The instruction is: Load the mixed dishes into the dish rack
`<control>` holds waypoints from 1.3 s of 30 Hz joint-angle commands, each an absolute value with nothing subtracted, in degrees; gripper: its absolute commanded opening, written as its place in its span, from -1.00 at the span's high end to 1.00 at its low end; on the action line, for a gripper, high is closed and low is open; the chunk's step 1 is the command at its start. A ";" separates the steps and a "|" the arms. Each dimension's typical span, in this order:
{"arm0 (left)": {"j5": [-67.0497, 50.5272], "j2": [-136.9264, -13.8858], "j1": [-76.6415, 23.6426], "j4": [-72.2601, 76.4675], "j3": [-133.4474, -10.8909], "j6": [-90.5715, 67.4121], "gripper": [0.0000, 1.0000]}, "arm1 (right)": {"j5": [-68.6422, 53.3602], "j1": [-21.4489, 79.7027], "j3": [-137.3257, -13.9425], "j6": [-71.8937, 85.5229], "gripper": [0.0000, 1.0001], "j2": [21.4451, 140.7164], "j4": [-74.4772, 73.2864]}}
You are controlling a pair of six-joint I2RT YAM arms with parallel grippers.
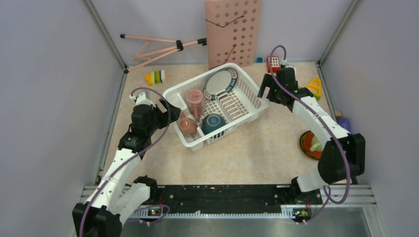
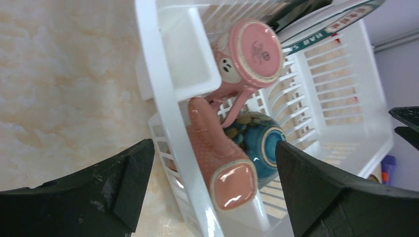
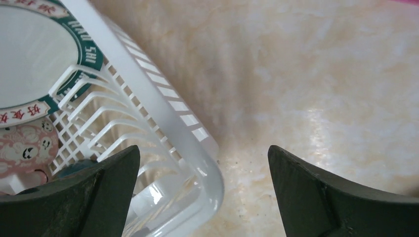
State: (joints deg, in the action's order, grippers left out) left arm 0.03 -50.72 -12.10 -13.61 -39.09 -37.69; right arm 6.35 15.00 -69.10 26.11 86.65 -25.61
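Note:
The white dish rack sits slanted mid-table. In it stand a teal-rimmed plate, two pink cups and a blue bowl. My left gripper is open at the rack's left end. In the left wrist view its fingers straddle the rack rim and the near pink cup, touching neither. My right gripper is open, straddling the rack's right corner. A small orange plate with something pale green on it lies at the right, half hidden by my right arm.
A pink perforated board leans on the back wall, with a pink folding stand to its left. Toy blocks lie behind the rack on the left. A red toy, a yellow toy and a purple cylinder are at the right.

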 commanded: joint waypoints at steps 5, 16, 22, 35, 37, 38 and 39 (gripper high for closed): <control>-7.10 -47.31 -13.87 -9.24 -40.48 -39.15 -0.93 | 32.02 12.05 -73.08 37.86 -0.98 80.13 -41.24; -7.08 -44.84 -20.96 -12.02 -42.57 -37.38 -0.95 | 42.82 6.06 -73.72 55.41 -0.98 75.15 -65.91; -9.86 -45.13 -21.21 -11.85 -42.62 -36.87 -0.96 | 34.13 -5.53 -64.58 50.94 -0.98 67.49 -58.17; -11.41 -43.13 -21.45 -13.43 -42.19 -36.86 -0.96 | 21.45 -16.94 -55.14 50.28 -0.79 72.83 -45.24; -11.15 -42.72 -21.52 -13.69 -41.88 -37.15 -0.96 | 20.81 -16.96 -54.64 50.80 -0.71 74.02 -44.53; -10.96 -42.50 -21.50 -13.83 -41.67 -37.17 -0.96 | 20.76 -16.90 -54.47 50.97 -0.68 74.54 -44.34; -10.76 -42.29 -21.53 -13.90 -41.52 -37.25 -0.96 | 20.99 -16.93 -54.41 51.30 -0.63 74.98 -44.35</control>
State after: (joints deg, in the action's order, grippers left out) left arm -10.66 -43.81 -21.17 -14.90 -40.51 -37.36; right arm 22.46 -16.69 -55.02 49.82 73.49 -47.68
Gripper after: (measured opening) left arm 0.980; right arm 0.851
